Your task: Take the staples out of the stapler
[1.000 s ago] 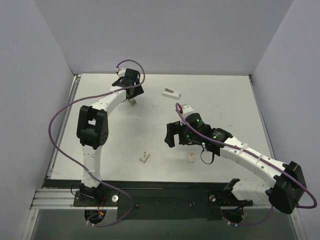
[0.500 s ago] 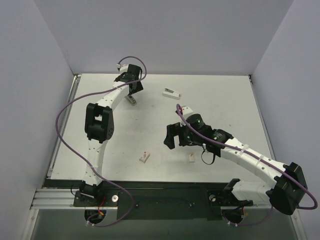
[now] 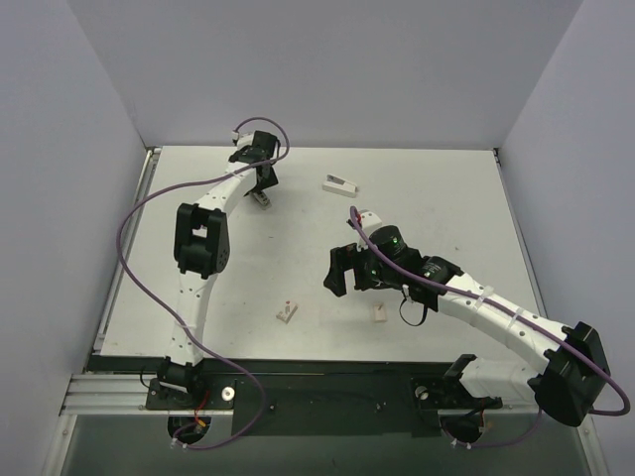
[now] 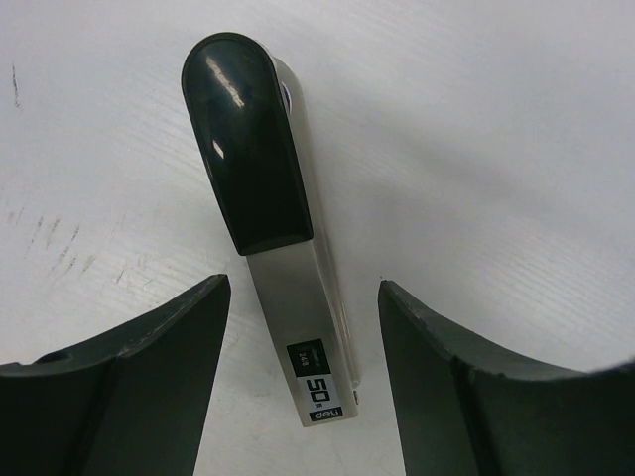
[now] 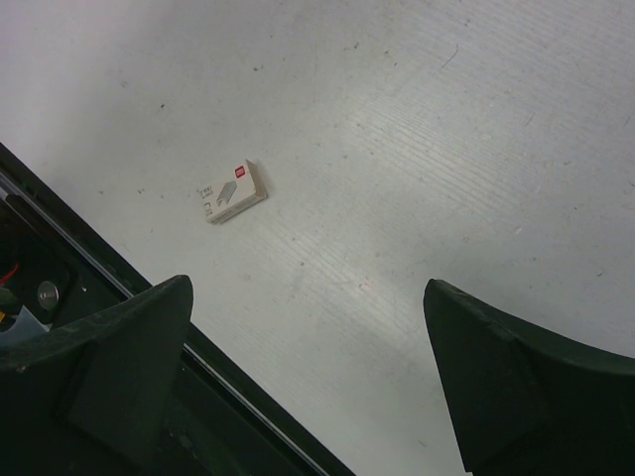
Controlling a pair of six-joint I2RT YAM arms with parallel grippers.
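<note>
The stapler [image 4: 281, 258] has a dark green top and a silver body with a "50" label. It lies on the white table, between the fingers of my open left gripper [image 4: 303, 288], which do not touch it. In the top view the stapler [image 3: 262, 198] lies left of centre, just below my left gripper [image 3: 263, 184]. My right gripper [image 3: 342, 270] hovers open and empty over the table's middle. In the right wrist view its jaws [image 5: 308, 288] stand wide apart, with a small staple box ahead of them.
A small staple box with a red mark [image 5: 235, 190] lies near the front edge, also in the top view [image 3: 287, 313]. A second small box [image 3: 380, 313] lies to its right. A white wedge-shaped object [image 3: 339, 182] lies at the back centre. The black front rail [image 5: 119, 297] borders the table.
My left arm's elbow has swung to the right and toward the back, and its gripper has settled closer over the stapler. The right arm has barely moved.
</note>
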